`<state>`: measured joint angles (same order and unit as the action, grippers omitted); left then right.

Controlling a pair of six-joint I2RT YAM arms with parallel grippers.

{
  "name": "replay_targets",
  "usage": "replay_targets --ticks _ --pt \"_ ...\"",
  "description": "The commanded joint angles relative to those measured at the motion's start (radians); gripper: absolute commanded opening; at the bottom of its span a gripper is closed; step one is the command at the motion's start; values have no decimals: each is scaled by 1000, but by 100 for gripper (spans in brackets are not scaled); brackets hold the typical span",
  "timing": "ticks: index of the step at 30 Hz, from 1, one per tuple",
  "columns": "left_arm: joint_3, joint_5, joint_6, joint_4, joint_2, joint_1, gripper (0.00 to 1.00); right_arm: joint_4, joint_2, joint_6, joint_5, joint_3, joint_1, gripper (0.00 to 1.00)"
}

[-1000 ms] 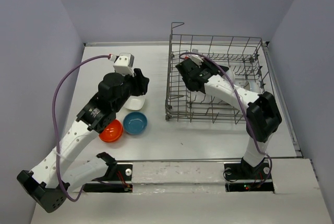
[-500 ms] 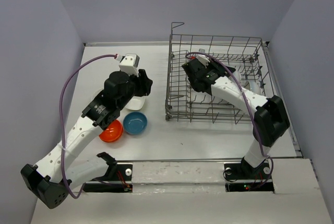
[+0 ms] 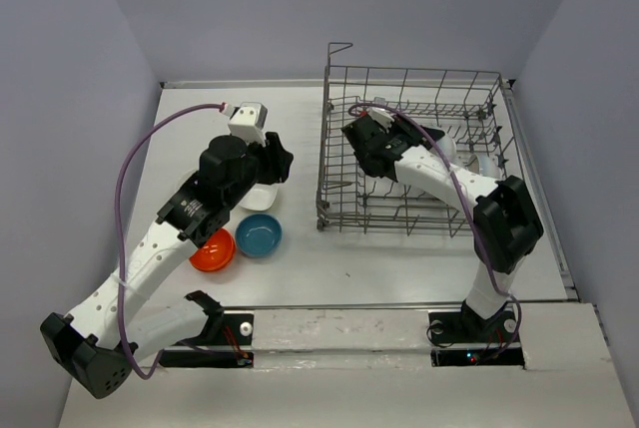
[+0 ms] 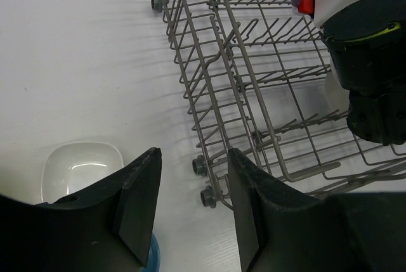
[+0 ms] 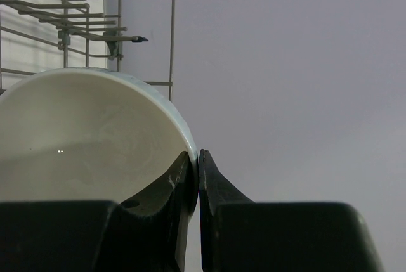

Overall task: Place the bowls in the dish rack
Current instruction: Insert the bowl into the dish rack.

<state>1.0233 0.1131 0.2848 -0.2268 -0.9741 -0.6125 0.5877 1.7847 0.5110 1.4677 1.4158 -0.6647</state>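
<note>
White bowl (image 5: 89,139) rim pinched between right fingers (image 5: 219,189), inside dish rack (image 5: 172,31).

A robotics lab bench, not a kitchen: plain lilac-grey partition walls (image 3: 250,9) box in a white tabletop (image 3: 300,268). A white-and-black left arm (image 3: 150,248) and right arm (image 3: 496,223), trailing purple cables (image 3: 128,164), are bolted at its 6 o'clock edge. The kitchenware is a grey metal wire dish rack (image 3: 419,149) at 2 o'clock and small glossy bowls (image 3: 259,235) at 8 o'clock.
</note>
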Motion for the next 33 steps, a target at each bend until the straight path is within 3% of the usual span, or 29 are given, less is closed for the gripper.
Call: replay_targets --ticks 1,33 --pt "11 -20 4 46 3 10 56 3 21 18 296 15 14 1" --pt "1 -33 5 52 6 11 56 -6 -10 26 312 78 -4 1"
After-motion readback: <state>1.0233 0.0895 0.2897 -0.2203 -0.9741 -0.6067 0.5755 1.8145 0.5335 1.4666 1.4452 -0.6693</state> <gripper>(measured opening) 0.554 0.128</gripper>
